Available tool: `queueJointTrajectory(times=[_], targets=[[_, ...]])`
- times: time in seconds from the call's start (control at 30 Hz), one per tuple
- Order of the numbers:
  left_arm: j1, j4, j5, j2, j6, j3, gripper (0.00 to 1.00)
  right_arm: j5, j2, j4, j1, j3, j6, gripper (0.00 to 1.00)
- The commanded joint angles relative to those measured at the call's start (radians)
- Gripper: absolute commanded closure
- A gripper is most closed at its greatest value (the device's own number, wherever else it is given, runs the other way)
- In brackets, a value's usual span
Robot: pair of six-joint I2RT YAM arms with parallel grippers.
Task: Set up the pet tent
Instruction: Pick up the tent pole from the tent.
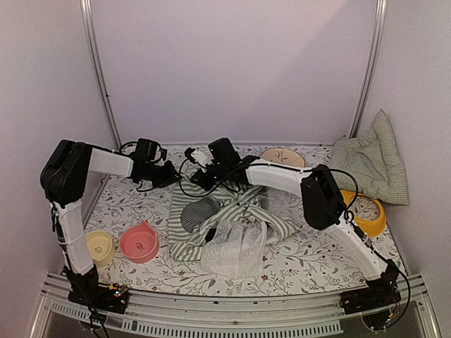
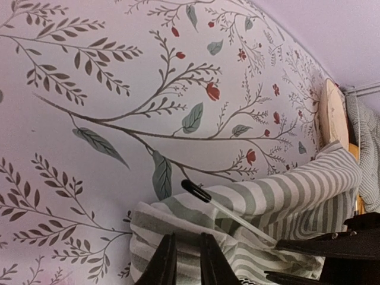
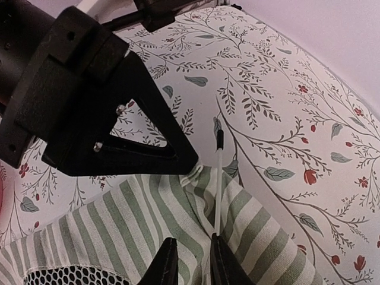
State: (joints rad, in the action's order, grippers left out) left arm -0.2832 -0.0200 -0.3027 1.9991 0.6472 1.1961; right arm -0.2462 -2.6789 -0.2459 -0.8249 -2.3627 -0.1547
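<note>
**Pet tent lies collapsed mid-bench, both arms at its far edge**

The pet tent (image 1: 243,208) lies flat and crumpled in the middle of the floral bench (image 1: 310,253). Its round mesh window (image 1: 199,215) faces up and its lace curtain (image 1: 232,250) is bunched at the near side. The left fingers (image 2: 166,264) are slightly open over a raised fold of the striped fabric at the tent's far edge. Just beside them, the right fingers (image 3: 167,264) stand narrowly apart over the same cloth. A thin white pole (image 3: 218,190) with a black tip meets one finger's inner edge, but I cannot tell whether they are grasping it. A pink bowl (image 1: 139,243) sits near the tent's left side.
</note>
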Motion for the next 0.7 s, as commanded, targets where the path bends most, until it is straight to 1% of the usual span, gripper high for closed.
queueJointTrajectory(times=[0.0, 0.07, 0.13, 0.33, 0.47, 0.5, 0.53, 0.6, 0.67], targets=[[-0.011, -0.003, -0.01, -0.001, -0.015, 0.005, 0.84, 0.012, -0.032, -0.001, -0.004, -0.02, -0.012, 0.79], [-0.012, -0.004, -0.009, -0.008, -0.014, 0.001, 0.84, 0.022, -0.029, -0.001, -0.004, -0.02, -0.012, 0.8], [-0.013, -0.004, -0.006, -0.014, -0.018, -0.001, 0.84, 0.028, -0.022, -0.003, -0.004, -0.02, -0.013, 0.86], [-0.011, 0.001, -0.006, -0.002, -0.025, 0.007, 0.83, 0.035, 0.022, -0.015, -0.004, -0.02, -0.009, 0.94], [-0.011, 0.003, -0.005, -0.014, -0.023, 0.01, 0.81, 0.04, 0.034, -0.032, -0.006, -0.02, -0.015, 1.0], [-0.012, 0.004, -0.003, -0.021, -0.026, 0.008, 0.8, 0.04, 0.036, -0.036, -0.006, -0.02, -0.015, 0.99], [-0.013, 0.006, -0.003, -0.022, -0.029, 0.007, 0.79, 0.042, 0.037, -0.04, -0.008, -0.018, -0.017, 0.96], [-0.013, 0.01, -0.003, -0.022, -0.034, 0.007, 0.78, 0.052, 0.039, -0.041, -0.011, -0.014, -0.024, 0.84], [-0.013, 0.012, -0.002, -0.023, -0.037, 0.004, 0.78, 0.057, 0.03, -0.041, -0.012, -0.014, -0.038, 0.76]])
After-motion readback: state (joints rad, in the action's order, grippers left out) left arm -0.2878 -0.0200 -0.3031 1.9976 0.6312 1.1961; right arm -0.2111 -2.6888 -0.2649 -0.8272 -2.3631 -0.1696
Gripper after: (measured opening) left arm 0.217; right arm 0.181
